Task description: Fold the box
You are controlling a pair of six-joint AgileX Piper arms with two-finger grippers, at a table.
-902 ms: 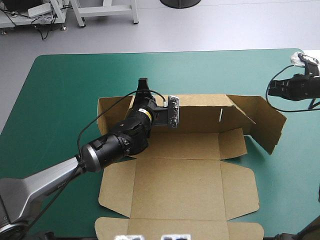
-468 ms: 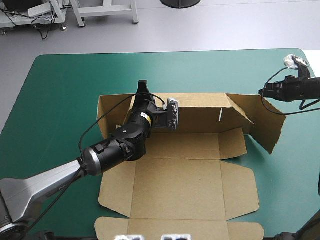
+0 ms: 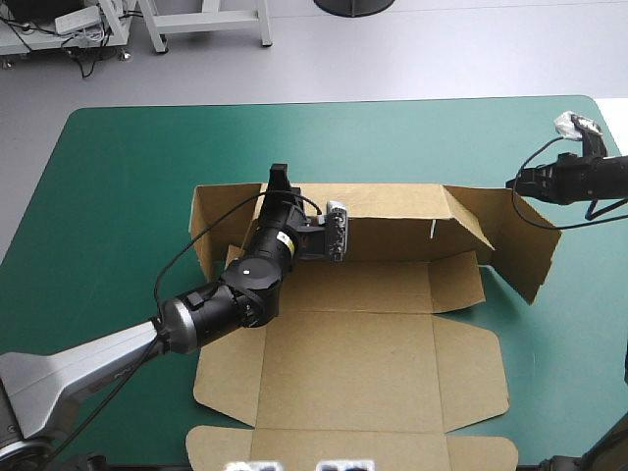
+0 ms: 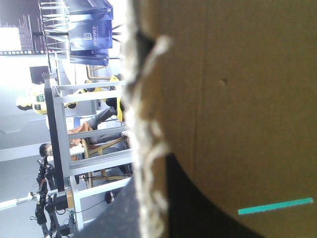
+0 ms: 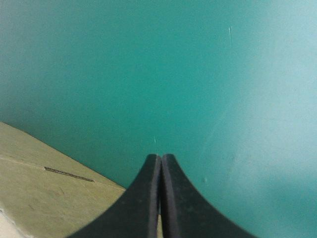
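Left hand clamped on raised far wall of brown box, left of middle. Right hand closed, empty, above bench by raised right flap.

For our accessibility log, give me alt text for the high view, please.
A brown box lies partly folded on a teal-green table, its rear wall and right end flap raised. The left hand grips the rear wall's top edge; the right hand, shut, hovers by the raised flap's top edge.
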